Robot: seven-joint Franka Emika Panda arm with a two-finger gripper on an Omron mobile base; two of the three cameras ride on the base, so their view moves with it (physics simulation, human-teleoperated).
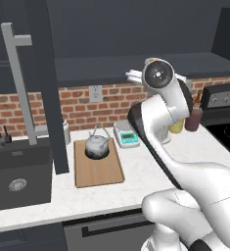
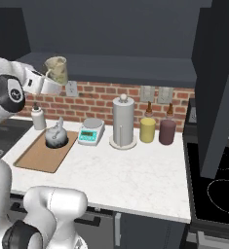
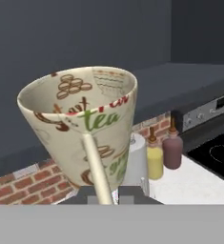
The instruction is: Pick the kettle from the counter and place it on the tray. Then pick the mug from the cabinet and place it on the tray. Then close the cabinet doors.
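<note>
My gripper (image 2: 51,81) is shut on the mug (image 2: 56,69), a beige cup printed with brown and green patterns. It hangs in the air in front of the open cabinet (image 2: 111,63), high above the counter (image 2: 135,175). In the hand view the mug (image 3: 80,124) is tilted, and its handle runs down between my gripper's (image 3: 106,194) fingertips. The silver kettle (image 1: 97,143) stands on the far end of the wooden tray (image 1: 99,171), well below the mug. The right base view shows the kettle (image 2: 56,135) and the tray (image 2: 38,156) at the left. One cabinet door (image 1: 43,83) stands open at the left, and another door (image 2: 218,87) at the right.
A white-and-teal scale (image 2: 90,131), a paper towel roll (image 2: 123,121), a yellow canister (image 2: 147,129) and a dark red canister (image 2: 167,131) line the brick wall. A white soap bottle (image 2: 37,117) stands behind the tray. The sink (image 1: 18,171) lies to the left, the stove (image 2: 218,185) to the right.
</note>
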